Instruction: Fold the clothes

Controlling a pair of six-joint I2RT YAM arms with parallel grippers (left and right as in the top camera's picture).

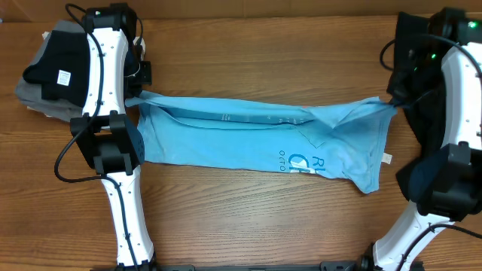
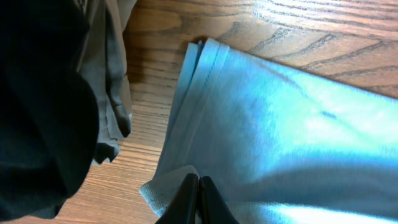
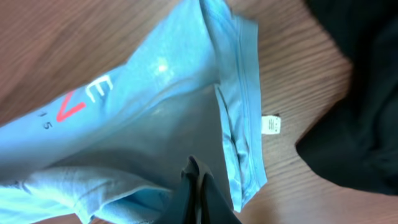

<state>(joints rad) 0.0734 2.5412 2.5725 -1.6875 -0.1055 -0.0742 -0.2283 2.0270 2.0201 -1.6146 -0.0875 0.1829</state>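
Observation:
The light blue T-shirt [image 1: 256, 139] lies folded lengthwise in a long band across the table, stretched between both arms. My left gripper [image 1: 139, 94] is shut on its left end; in the left wrist view the jaws [image 2: 199, 186] pinch the blue cloth [image 2: 280, 124]. My right gripper [image 1: 395, 104] is shut on its right end; in the right wrist view the jaws [image 3: 196, 171] pinch the shirt [image 3: 155, 93] near its red lettering and white tag [image 3: 271, 124]. A black garment [image 1: 56, 56] lies on a pile at the far left.
A grey garment [image 1: 30, 98] lies under the black one at the left and shows in the left wrist view [image 2: 109, 74]. Dark cloth [image 1: 422, 45] lies at the far right and shows in the right wrist view [image 3: 354, 124]. The wooden table [image 1: 256, 226] runs along the front.

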